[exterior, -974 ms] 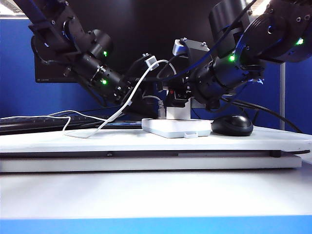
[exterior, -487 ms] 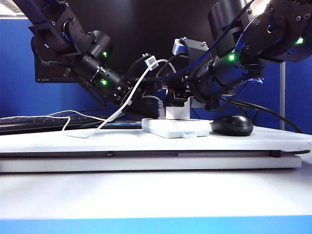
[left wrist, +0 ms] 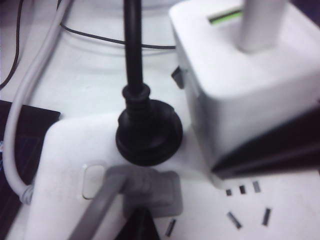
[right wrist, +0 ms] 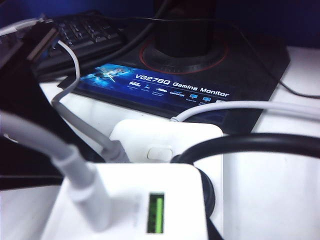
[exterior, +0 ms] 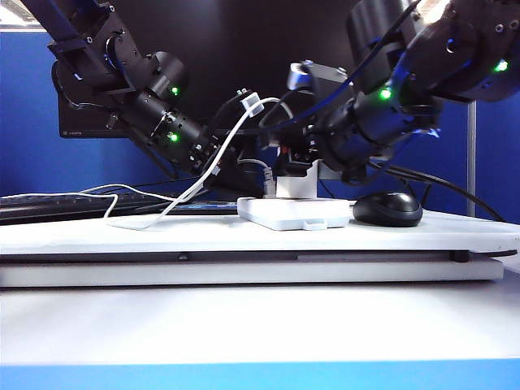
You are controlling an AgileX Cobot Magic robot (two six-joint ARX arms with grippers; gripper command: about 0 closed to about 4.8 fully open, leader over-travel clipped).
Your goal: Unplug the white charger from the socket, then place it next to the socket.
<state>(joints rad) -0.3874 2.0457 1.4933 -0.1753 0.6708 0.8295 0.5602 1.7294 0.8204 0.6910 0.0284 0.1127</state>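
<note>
Charger: the white charger (left wrist: 240, 95) stands upright over the socket (exterior: 294, 213), its white cable (right wrist: 75, 170) leaving its outer end.
Socket: flat on the bench (exterior: 244, 236), beside a black mouse (exterior: 387, 209); a black round plug (left wrist: 148, 132) and a grey plug (left wrist: 150, 192) sit in it.
Right gripper (exterior: 296, 166): fingers clenched on the white charger, apparently; the grip is partly hidden.
Left gripper (exterior: 236, 175): low over the socket's left end; its fingers are clenched on nothing.
</note>
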